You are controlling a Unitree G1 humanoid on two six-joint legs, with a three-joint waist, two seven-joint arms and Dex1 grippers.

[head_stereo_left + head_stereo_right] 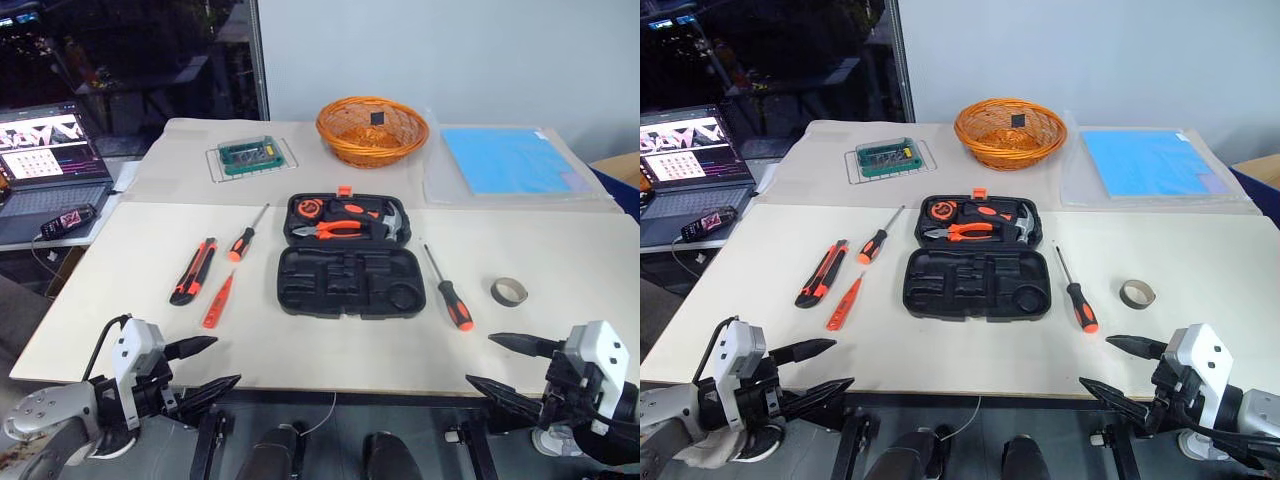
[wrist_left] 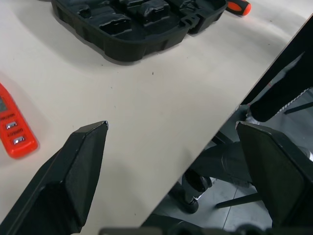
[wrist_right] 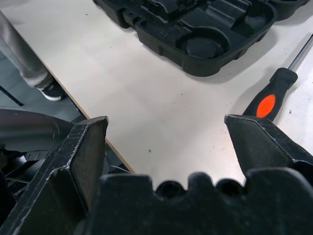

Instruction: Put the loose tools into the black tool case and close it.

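The black tool case point(image 1: 347, 258) lies open mid-table point(image 1: 560, 330), a utility knife point(image 1: 193, 270), tester pen point(image 1: 218, 300) and screwdriver point(image 1: 246, 234) to its left, another screwdriver point(image 1: 448, 289) right, while the left pincer point(image 1: 203, 365) and right pincer point(image 1: 503, 365) hover at the near edge, fingers apart, empty.

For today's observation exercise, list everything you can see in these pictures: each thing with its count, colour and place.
black tool case: one, open, table centre; the half farther from the robot holds pliers, hammer, tape measure.
utility knife: one, orange-black, left of case.
screwdrivers: two, orange-black; one left of case, one right.
tester pen: one, orange, beside knife.
tape roll: one, grey-brown, right.
wicker basket: one, orange, behind case.
clear box: one, green contents, back left.
blue sheet: one, back right.
laptop: one, side table, far left.
left gripper, right gripper: black jaws, open, at near table edge.
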